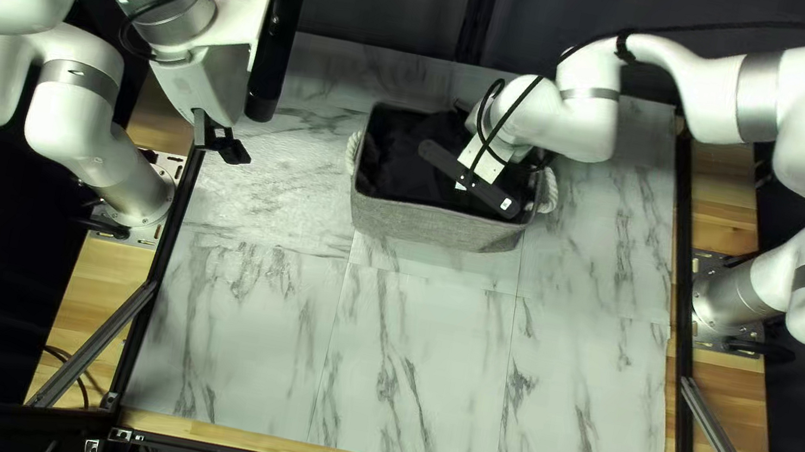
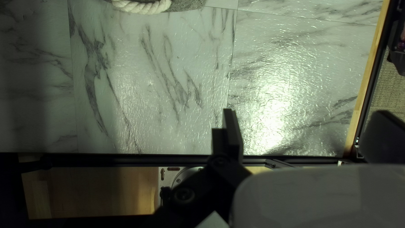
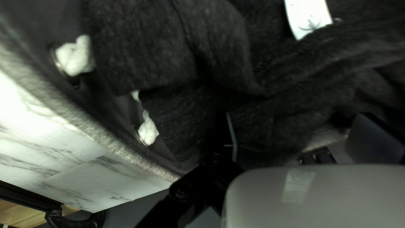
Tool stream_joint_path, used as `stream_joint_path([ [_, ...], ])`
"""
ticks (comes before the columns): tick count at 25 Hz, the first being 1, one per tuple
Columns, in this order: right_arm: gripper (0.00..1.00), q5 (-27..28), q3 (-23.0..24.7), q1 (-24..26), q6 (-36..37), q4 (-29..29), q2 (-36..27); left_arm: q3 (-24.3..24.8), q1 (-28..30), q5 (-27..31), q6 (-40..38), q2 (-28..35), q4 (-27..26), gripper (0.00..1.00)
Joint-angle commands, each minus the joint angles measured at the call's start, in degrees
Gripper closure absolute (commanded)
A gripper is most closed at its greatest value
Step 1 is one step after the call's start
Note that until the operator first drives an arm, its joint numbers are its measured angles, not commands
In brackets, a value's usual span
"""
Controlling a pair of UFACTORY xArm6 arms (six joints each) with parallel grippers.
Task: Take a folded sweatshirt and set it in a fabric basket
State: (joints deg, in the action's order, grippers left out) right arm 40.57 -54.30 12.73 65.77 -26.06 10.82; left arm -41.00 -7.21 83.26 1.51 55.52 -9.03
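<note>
Marble-patterned table (image 1: 420, 361) carries one grey fabric basket (image 1: 435, 228) toward its far edge. At the left of the top left view, the left gripper (image 1: 222, 139) hangs released above the table's left edge, holding nothing, well apart from the basket. One black sweatshirt (image 1: 402, 160) lies bunched inside the basket, between its two white rope handles (image 1: 354, 147). The right gripper (image 3: 297, 133) reaches into the basket, released, its fingers spread wide at the sweatshirt; whether they touch it cannot be told.
</note>
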Motion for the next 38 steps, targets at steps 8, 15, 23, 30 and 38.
stream_joint_path([
  [8,0.00,2.4,0.2,-1.4,1.7,0.3,-3.3,0.0,0.0,0.0,0.0,0.0,0.0,0.00],
  [15,0.00,9.6,1.7,-3.5,8.0,4.1,-15.6,0.0,0.0,0.0,0.0,0.0,0.0,0.00],
  [23,0.00,13.7,-8.2,-5.6,17.9,9.8,-7.2,0.0,0.0,0.0,0.0,0.0,0.0,0.00],
  [30,0.00,13.6,-14.2,-4.6,27.0,15.3,0.8,0.0,0.0,0.0,0.0,0.0,0.0,0.00],
  [38,0.00,4.2,-10.5,-4.1,18.1,9.8,4.1,0.0,0.0,0.0,0.0,0.0,0.0,0.00],
])
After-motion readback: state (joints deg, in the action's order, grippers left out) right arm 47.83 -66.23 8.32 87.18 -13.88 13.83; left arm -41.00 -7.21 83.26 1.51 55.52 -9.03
